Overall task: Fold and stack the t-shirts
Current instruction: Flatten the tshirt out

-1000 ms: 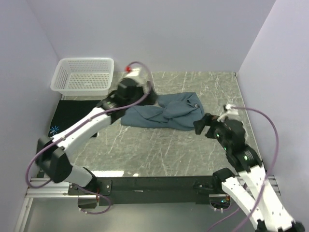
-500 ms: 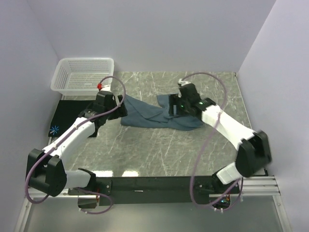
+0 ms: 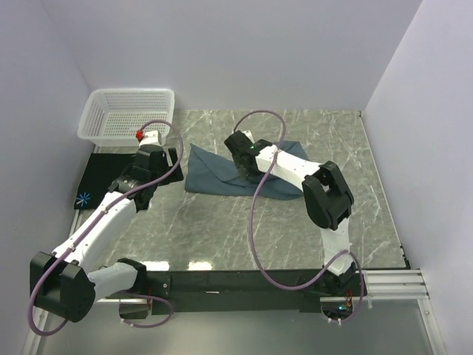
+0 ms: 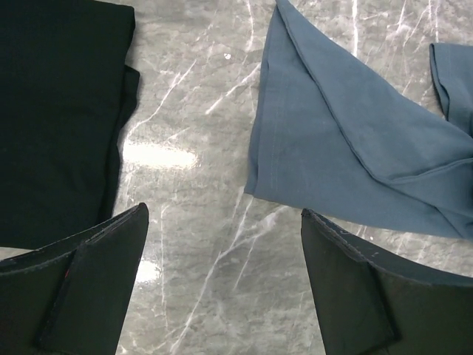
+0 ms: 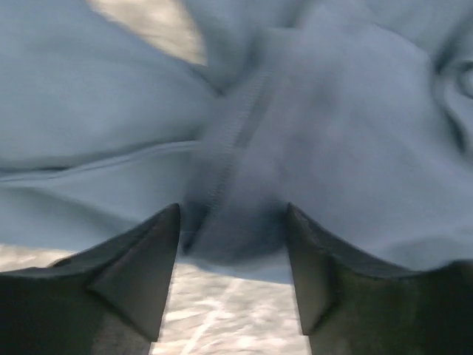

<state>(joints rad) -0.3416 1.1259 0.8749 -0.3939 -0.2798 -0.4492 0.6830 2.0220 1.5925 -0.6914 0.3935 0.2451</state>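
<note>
The slate-blue t-shirt (image 3: 214, 177) lies loosely bunched on the marble table, with a flat triangular flap at its left end (image 4: 332, 140). The black t-shirt (image 3: 103, 174) lies flat at the left edge, its light-blue starburst (image 3: 83, 198) showing. My left gripper (image 3: 173, 159) hangs open over bare marble between the two shirts (image 4: 225, 214), holding nothing. My right gripper (image 3: 246, 170) is down on the middle of the blue shirt. Its jaws stand apart with a raised fold and seam of the cloth (image 5: 236, 185) between the fingertips (image 5: 231, 214). The view is blurred.
A white lattice basket (image 3: 131, 92) stands at the back left corner, just behind the black shirt. Purple-grey walls close the table on the left, back and right. Bare marble (image 3: 244, 229) stretches in front of the blue shirt.
My right arm has swung from the near right across to the blue shirt's middle, its jaws narrowing. My left gripper has pulled back left off the shirt, which now lies flatter at its left end.
</note>
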